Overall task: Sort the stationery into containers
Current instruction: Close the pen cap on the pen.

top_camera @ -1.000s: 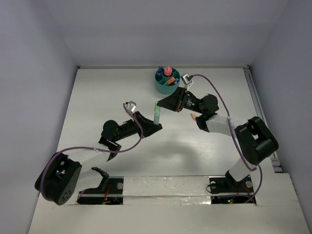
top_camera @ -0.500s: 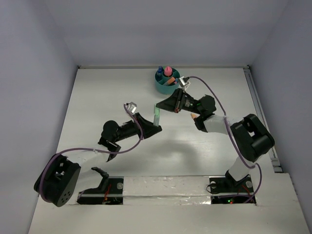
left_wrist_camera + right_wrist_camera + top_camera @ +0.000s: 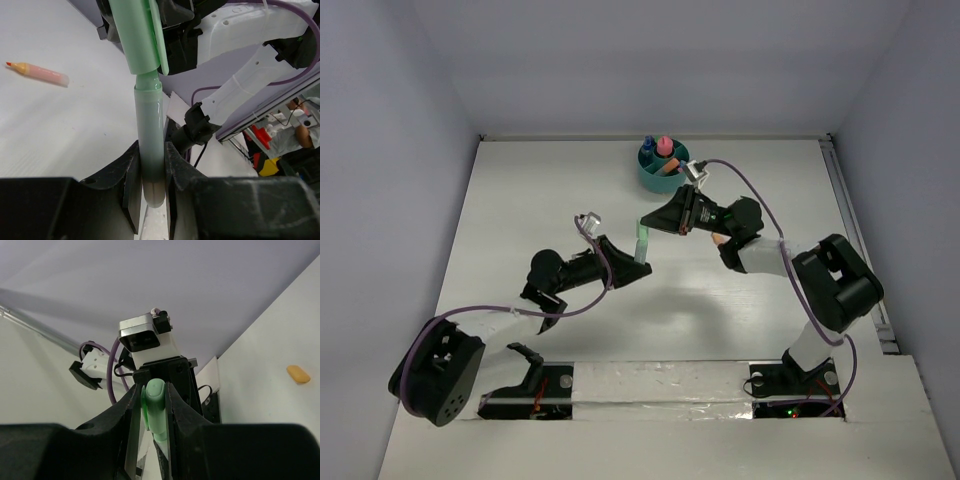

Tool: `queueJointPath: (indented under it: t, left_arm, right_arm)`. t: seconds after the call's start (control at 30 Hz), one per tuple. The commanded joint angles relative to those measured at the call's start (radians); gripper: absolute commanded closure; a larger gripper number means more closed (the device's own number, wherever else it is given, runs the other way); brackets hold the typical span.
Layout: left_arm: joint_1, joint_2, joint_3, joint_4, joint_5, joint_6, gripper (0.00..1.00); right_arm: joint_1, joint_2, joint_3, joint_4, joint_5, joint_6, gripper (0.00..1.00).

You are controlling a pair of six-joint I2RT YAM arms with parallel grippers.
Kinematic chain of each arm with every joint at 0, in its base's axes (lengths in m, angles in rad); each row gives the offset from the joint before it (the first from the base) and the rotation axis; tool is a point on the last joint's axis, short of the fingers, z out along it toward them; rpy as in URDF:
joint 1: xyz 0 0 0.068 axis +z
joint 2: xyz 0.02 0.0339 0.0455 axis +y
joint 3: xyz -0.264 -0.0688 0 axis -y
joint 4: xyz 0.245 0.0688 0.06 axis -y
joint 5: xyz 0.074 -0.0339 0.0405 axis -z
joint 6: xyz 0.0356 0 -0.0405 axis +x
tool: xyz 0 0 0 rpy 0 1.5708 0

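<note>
The green highlighter hung in the air above the middle of the table, well short of the teal cup at the far edge. It was gripped at both ends: the left gripper pinched the lower barrel between its two black fingers, while the right gripper was clamped on the cap end. That double hold looked like the main hazard. If the arms pulled apart or drifted sideways out of step, the cap might pop off, or the pen might twist and slide out of one pair of jaws; whether the cap was fully seated could not be told. If one side let go before the other had a firm grip, the pen would likely drop and roll, since its body was round. The barrel was smooth, glossy, slightly see-through plastic in a greyish green, offering the flat finger faces little to bite on. The cap was opaque, a paler mint green, with a flat clip along one side and a rounded tip. The cup was round, short-walled teal plastic and held upright items, among them a pink-capped bottle, so a long pen coming in at a slant could catch on the rim or its neighbours. An orange marker and a small orange piece lay loose on the pale table.
</note>
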Motion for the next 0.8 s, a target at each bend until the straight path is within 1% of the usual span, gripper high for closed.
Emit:
queueJointPath:
  t: [0.0,0.17,0.3,0.4,0.5,0.63,0.77]
  left_arm:
    - [0.008,-0.006,0.030,0.323,-0.026,-0.083,1.00]
    - [0.008,-0.031,0.039,0.299,-0.049,-0.097,1.00]
    - [0.008,-0.063,0.043,0.311,-0.070,-0.135,1.00]
    - [-0.002,-0.081,0.063,0.291,-0.092,-0.140,1.00]
    - [-0.011,-0.089,0.091,0.239,-0.102,-0.115,1.00]
    - [-0.021,-0.098,0.117,0.202,-0.095,-0.100,1.00]
    - [-0.021,-0.156,0.152,0.086,-0.098,-0.052,1.00]
  right_arm:
    - [0.025,-0.028,-0.025,0.353,-0.103,-0.061,1.00]
    - [0.035,-0.079,-0.040,0.283,-0.078,-0.163,1.00]
    - [0.053,-0.105,-0.054,0.280,-0.061,-0.215,1.00]
    - [0.062,-0.132,-0.068,0.258,-0.044,-0.258,1.00]
    - [0.085,-0.149,-0.063,0.197,-0.044,-0.287,1.00]
    - [0.104,-0.145,-0.064,0.131,-0.053,-0.270,1.00]
    - [0.123,-0.151,-0.103,0.051,-0.073,-0.278,1.00]
